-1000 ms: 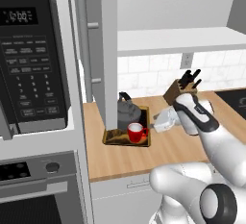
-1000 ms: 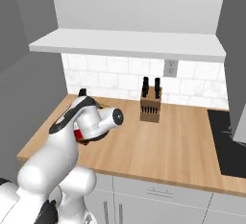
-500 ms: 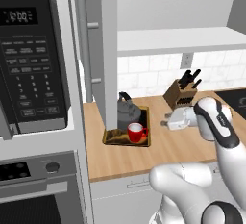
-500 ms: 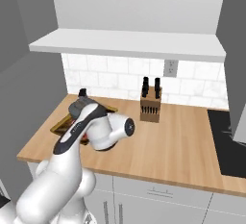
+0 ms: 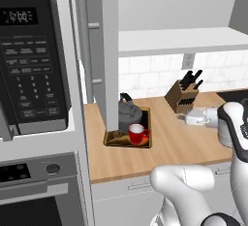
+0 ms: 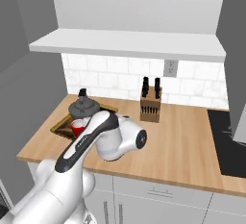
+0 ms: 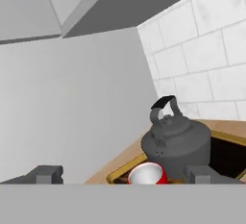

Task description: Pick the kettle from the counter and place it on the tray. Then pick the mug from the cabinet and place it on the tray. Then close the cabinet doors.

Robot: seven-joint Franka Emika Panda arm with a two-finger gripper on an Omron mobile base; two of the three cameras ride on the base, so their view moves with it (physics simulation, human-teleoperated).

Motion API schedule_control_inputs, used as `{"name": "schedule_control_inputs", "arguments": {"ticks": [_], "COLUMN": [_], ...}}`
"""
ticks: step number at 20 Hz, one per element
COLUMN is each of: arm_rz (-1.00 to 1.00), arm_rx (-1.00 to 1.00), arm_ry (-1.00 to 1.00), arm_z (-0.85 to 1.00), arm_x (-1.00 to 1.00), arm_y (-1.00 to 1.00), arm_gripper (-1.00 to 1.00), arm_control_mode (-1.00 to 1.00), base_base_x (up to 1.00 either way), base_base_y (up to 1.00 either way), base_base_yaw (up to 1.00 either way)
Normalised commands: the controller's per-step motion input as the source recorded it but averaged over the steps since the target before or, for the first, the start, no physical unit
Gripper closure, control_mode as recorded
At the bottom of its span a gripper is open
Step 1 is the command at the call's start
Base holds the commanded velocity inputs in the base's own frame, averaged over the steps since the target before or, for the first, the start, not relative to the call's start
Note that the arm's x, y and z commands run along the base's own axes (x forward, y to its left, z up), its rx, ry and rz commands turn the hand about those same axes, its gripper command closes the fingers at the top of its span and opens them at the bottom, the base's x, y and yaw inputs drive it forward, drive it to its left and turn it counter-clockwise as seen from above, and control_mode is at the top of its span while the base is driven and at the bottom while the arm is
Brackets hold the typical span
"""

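Nearest, the gripper (image 7: 122, 175) hangs empty over the counter (image 5: 169, 142), its fingers (image 7: 48, 174) spread wide. Just beyond them, the mug (image 5: 137, 133) sits on the tray (image 5: 115, 139) at its near edge, and the kettle (image 5: 128, 115) stands behind it on the same tray. Both placements look done. Farther back, a cabinet door (image 5: 99, 50) stands open, edge-on above the tray. Closing the doors is what remains.
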Motion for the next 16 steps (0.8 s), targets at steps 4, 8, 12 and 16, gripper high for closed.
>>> {"name": "schedule_control_inputs", "arguments": {"ticks": [4, 8, 12, 16], "arm_rz": [-0.09, -0.08, -0.06, 0.00], "arm_rx": [0.07, 0.01, 0.01, 0.09], "arm_ry": [0.00, 0.00, 0.00, 0.00], "arm_z": [0.05, 0.14, 0.32, 0.28], "arm_x": [-0.16, -0.14, -0.02, -0.04], "arm_y": [-0.54, -0.48, -0.50, -0.59], "arm_gripper": [-1.00, -1.00, -1.00, -1.00], "arm_control_mode": [-1.00, -1.00, -1.00, -1.00], "base_base_x": [0.00, 0.00, 0.00, 0.00], "base_base_y": [0.00, 0.00, 0.00, 0.00], "base_base_yaw": [0.00, 0.00, 0.00, 0.00]}}
